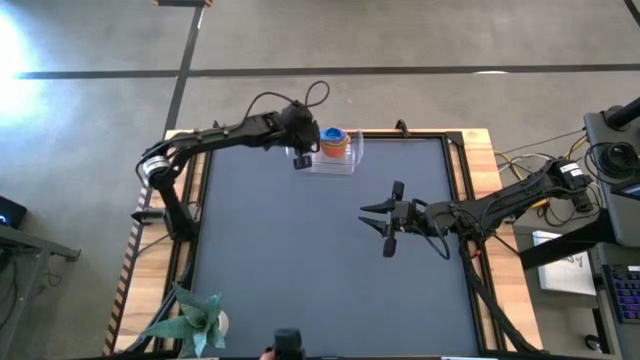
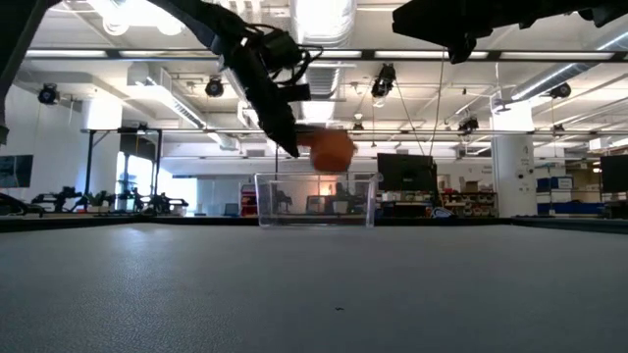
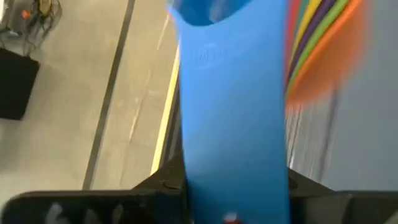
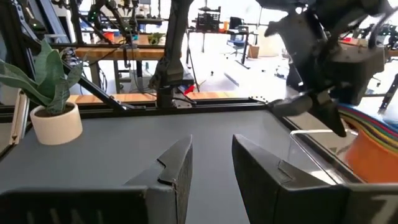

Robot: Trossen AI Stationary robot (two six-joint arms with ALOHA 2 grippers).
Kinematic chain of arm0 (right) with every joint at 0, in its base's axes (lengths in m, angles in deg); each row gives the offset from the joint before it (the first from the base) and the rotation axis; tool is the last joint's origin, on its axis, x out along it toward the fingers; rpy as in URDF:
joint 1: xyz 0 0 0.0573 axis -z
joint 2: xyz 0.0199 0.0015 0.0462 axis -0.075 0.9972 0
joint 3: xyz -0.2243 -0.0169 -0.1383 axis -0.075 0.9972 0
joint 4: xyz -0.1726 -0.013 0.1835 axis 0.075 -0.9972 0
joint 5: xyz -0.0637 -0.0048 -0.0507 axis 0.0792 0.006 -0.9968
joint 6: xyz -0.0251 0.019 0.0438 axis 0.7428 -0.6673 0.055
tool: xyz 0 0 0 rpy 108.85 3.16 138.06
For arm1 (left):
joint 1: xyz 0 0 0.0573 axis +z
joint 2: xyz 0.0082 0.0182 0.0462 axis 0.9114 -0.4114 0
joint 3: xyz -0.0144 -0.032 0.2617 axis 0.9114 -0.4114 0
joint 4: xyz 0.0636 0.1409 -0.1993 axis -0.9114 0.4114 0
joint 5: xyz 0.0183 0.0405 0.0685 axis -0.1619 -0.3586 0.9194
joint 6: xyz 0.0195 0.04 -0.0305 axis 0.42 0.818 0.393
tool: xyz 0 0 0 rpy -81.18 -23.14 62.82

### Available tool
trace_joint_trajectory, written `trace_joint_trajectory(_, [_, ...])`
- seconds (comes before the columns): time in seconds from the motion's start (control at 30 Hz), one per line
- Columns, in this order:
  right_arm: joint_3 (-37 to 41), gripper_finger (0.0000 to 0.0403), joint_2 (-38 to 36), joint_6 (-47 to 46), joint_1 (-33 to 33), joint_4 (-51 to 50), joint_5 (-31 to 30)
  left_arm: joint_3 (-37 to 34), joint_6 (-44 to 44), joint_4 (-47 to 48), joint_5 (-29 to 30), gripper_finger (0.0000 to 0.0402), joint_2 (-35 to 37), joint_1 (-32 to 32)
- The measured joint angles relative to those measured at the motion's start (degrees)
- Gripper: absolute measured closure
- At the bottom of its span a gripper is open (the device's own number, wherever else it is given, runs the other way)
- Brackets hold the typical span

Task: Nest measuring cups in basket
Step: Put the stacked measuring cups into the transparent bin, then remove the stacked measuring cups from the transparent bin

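Note:
Nested measuring cups (image 2: 332, 150), orange outermost with blue on top (image 1: 335, 141), hang just over the clear basket (image 2: 316, 201), which stands on the grey mat at the table's far middle (image 1: 340, 166). My left gripper (image 1: 303, 157) reaches there from the left and is shut on the stack's blue handle. In the left wrist view, yellow, purple, green and orange handles (image 3: 323, 37) fan out beside the blue one. My right gripper (image 1: 386, 220) hovers open over the mat's right middle, its fingers (image 4: 177, 165) holding nothing. My left gripper pinches the blue cup's flat handle (image 3: 233, 180) between its two fingers, which come slanting down from the table's left and lie along the handle. Whether the fanned handles are also in the pinch, I cannot tell. The nested cups hang clear above the basket's rim (image 2: 316, 177).
A potted plant in a white pot (image 1: 197, 320) stands at the mat's near left corner. Wooden table borders (image 1: 480, 150) frame the mat, and cables and equipment (image 1: 600, 170) lie off to the right.

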Motion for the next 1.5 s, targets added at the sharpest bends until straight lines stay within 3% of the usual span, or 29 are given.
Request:
trace_joint_trajectory(0.47, [0.0, 0.0298, 0.02, -0.02, 0.0, -0.44, 0.0, 0.02, 0.03, -3.85, -2.12, 0.04, -4.57, 1.84])
trace_joint_trajectory(1.2, [0.0, 0.0298, 0.02, -0.21, 0.02, -1.24, 0.0, 0.0, -0.46, -3.95, -4.23, 0.0401, -4.18, 2.03])
trace_joint_trajectory(1.33, [0.0, 0.0298, 0.02, -0.24, 0.02, -1.27, 0.0, 0.02, -0.47, -3.7, -4.66, 0.0379, -4.3, 2.49])
trace_joint_trajectory(1.5, [0.0, 0.0298, 0.02, -0.24, 0.02, -1.75, 0.0, 0.0, -0.44, -2.99, -4.71, 0.0311, -4.85, 3.32])
